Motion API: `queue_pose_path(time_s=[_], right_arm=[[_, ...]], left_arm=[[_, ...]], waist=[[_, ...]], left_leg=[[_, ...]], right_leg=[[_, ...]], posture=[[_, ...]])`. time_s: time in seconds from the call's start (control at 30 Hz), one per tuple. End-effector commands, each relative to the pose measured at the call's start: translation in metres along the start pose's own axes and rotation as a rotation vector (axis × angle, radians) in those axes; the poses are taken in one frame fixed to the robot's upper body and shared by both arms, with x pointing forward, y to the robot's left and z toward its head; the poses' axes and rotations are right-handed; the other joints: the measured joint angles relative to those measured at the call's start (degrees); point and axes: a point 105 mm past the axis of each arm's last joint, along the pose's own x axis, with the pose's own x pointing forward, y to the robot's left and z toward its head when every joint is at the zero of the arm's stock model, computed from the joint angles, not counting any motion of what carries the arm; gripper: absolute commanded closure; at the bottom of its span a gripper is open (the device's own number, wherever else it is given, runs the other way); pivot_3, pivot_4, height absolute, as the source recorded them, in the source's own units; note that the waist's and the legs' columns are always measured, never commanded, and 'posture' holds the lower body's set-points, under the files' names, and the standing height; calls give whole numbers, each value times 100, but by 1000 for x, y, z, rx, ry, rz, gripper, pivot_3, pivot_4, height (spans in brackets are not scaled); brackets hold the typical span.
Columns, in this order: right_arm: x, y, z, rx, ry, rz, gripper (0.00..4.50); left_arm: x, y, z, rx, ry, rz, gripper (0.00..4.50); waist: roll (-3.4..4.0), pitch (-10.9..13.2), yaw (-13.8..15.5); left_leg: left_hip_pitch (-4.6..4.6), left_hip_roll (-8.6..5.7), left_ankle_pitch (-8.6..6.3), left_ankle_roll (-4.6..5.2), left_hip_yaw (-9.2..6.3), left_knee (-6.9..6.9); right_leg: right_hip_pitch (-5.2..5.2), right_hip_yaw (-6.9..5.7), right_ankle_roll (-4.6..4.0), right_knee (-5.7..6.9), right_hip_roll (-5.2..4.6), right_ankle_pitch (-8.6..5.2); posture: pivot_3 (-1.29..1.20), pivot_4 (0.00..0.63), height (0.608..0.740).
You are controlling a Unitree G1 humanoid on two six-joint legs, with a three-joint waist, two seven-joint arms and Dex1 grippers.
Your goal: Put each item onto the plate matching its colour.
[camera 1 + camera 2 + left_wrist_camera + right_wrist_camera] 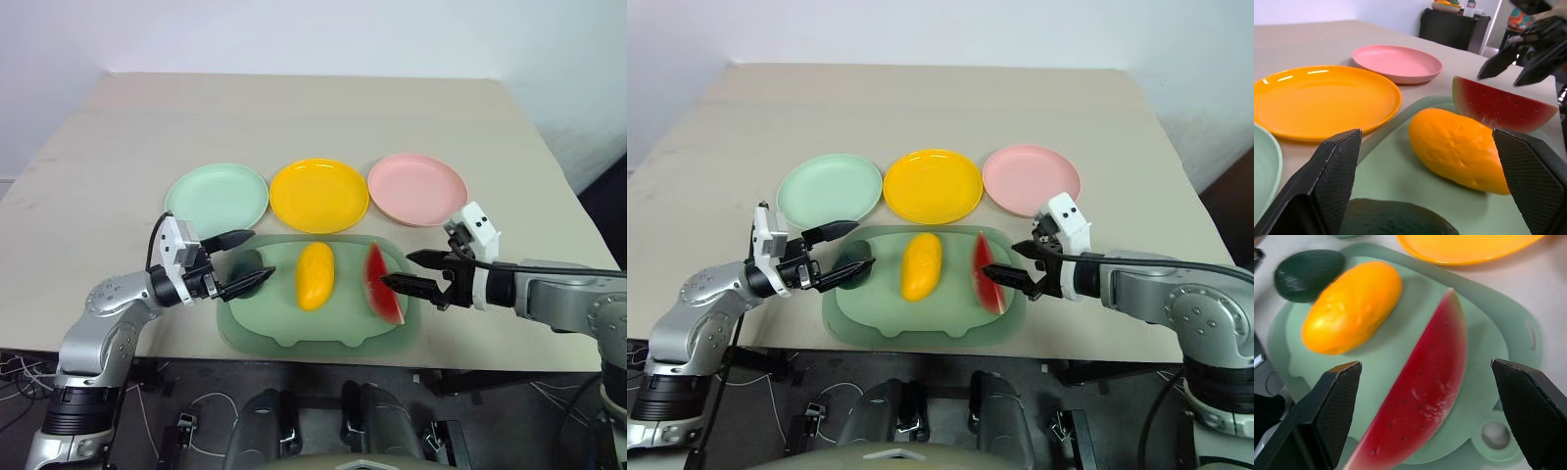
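Observation:
Three toy foods lie on a pale green tray [284,325]: a dark green avocado [245,265] at its left end, a yellow mango [315,275] in the middle and a red watermelon wedge [384,284] at the right. Behind the tray stand a mint green plate [217,194], a yellow plate [319,194] and a pink plate [417,188], all bare. My left gripper [263,255] is open, its fingers on either side of the avocado and just above it. My right gripper [396,269] is open too, its fingertips over the watermelon's right side, holding nothing.
The tray sits close to the table's front edge [294,360]. Bare tabletop stretches behind the three plates and out to both sides.

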Motion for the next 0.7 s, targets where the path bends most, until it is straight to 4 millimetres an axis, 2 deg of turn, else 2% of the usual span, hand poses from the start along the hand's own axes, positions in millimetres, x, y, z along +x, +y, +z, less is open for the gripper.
queue_pose_path(time_s=[0.03,0.27,0.47,0.57,0.7], right_arm=[[6,1,2,-4,30,-1,0],[22,9,-2,-14,98,23,0],[37,4,-11,-27,197,-27,0],[43,8,-13,-52,208,-22,0],[45,6,-19,-108,237,-42,0]], left_arm=[[1,1,8,56,-14,5,12],[-1,3,0,62,-6,23,12],[-6,6,-5,66,-1,28,12],[-9,9,-8,68,0,29,12],[-12,11,-11,74,4,28,12]], waist=[[0,0,0],[0,0,3],[1,-1,-6],[-1,-3,-12],[-4,-7,-18]], left_leg=[[0,0,0,0,0,0],[0,0,0,0,2,0],[0,0,1,0,4,0],[1,1,1,-1,4,0],[1,1,1,-1,4,0]], right_leg=[[0,0,1,0,0,0],[-1,0,3,3,0,3],[-1,0,3,5,-1,3],[-3,0,3,6,0,3],[-2,0,3,6,0,2]], posture=[[0,150,696],[0,150,696],[0,150,696],[0,150,696],[0,150,696]])
